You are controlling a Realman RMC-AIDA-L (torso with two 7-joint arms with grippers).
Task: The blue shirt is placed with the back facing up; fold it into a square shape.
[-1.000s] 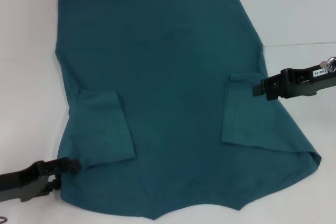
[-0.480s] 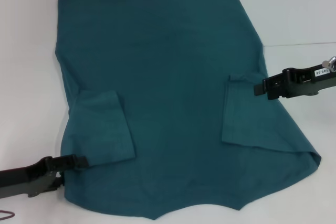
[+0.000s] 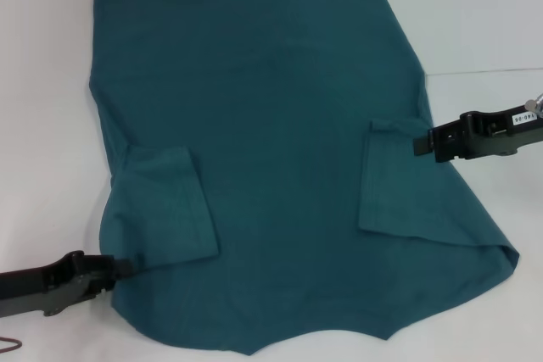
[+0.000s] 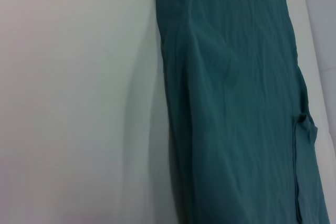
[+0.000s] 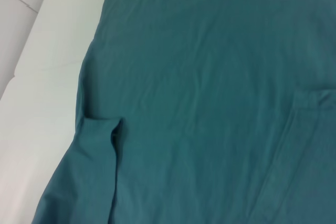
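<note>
I'm watching the blue shirt (image 3: pixel 271 158) lying flat on the white counter (image 3: pixel 475 14), back up, both sleeves already folded inward onto the body. The change is on my left side. Over the last second the left end effector (image 3: pixel 119 267) has shifted only slightly, and it's now right at the shirt's edge, just under the lower corner of the folded left sleeve (image 3: pixel 165 209). The edge there looks nudged inward and a little bunched compared with a second ago, so I judge it's touching the cloth. Whether it's clenched on the fabric or released, I can't tell from here; the tips are lost against the dark cloth.

The right end effector (image 3: pixel 417 142) has hardly moved. It sits at the right edge of the shirt, level with the top corner of the folded right sleeve (image 3: pixel 399 180), at the fabric's edge. I can't tell its grip.

My read: both arms are setting up their edge grasps for the next fold. The wrist views show only smooth cloth beside bare counter, no fingers.
</note>
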